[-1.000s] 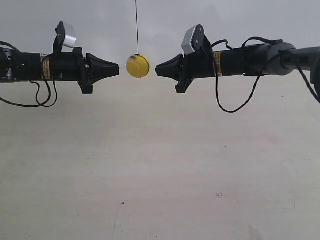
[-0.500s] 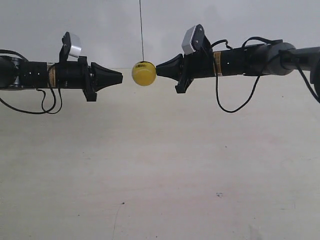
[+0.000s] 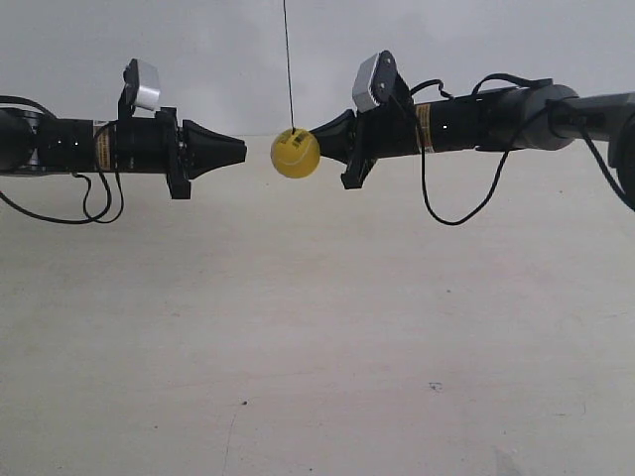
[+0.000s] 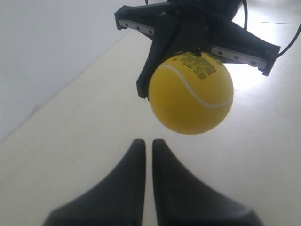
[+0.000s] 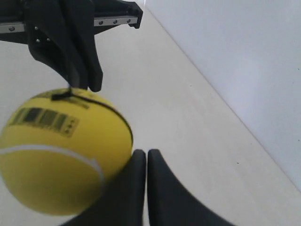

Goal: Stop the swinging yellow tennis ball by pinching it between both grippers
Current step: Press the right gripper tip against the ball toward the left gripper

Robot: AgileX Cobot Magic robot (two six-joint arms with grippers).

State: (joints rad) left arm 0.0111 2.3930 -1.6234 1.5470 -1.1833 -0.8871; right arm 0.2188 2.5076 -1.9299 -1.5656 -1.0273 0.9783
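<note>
The yellow tennis ball [image 3: 296,154] hangs on a thin dark string [image 3: 289,69] between two black pointed grippers. My left gripper [image 3: 243,152] is shut, its tip pointing at the ball with a small gap between them. In the left wrist view the ball [image 4: 191,92] floats just beyond the shut tips [image 4: 145,141]. My right gripper [image 3: 316,139] is shut too, and its tip touches the ball's side. The right wrist view has the ball [image 5: 61,150] resting against one finger, beside the shut tips [image 5: 141,151]. Neither gripper holds anything between its fingers.
A pale floor [image 3: 317,337] lies below and a light wall [image 3: 476,40] stands behind. Loose black cables [image 3: 451,213] hang under both arms. A silver camera block [image 3: 369,79] sits on top of each wrist.
The ball has swung to the exterior view's right, from midway between the tips onto the right gripper's tip. The left arm advanced a little toward it; the right arm shifted slightly sideways.
</note>
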